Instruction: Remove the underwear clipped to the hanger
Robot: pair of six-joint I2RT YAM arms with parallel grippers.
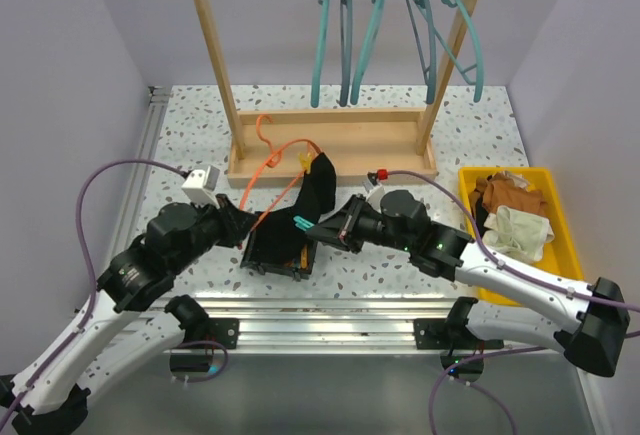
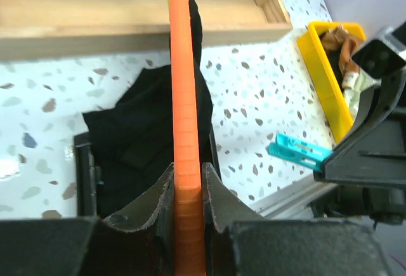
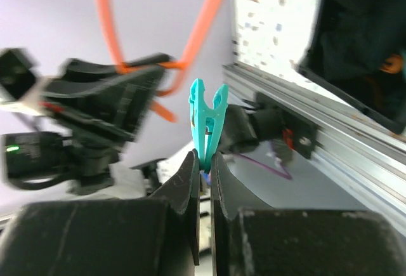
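The orange hanger [image 1: 268, 160] lies slanted from the wooden rack base toward me, and my left gripper [image 1: 243, 225] is shut on its lower bar [image 2: 184, 130]. Black underwear [image 1: 300, 205] hangs from a yellow clip [image 1: 305, 159] on the hanger over a black box of clips. Just right of the cloth, my right gripper [image 1: 318, 231] is shut on a loose teal clip [image 3: 206, 120], also visible from above [image 1: 302, 223]. The cream-white brief [image 1: 520, 231] lies in the yellow bin.
The yellow bin [image 1: 472, 255] at the right also holds brown clothes [image 1: 508, 193]. A wooden rack [image 1: 330, 145] with several teal hangers [image 1: 345, 35] stands at the back. The open black box of clips stands under the black cloth, near the metal rail at the front edge.
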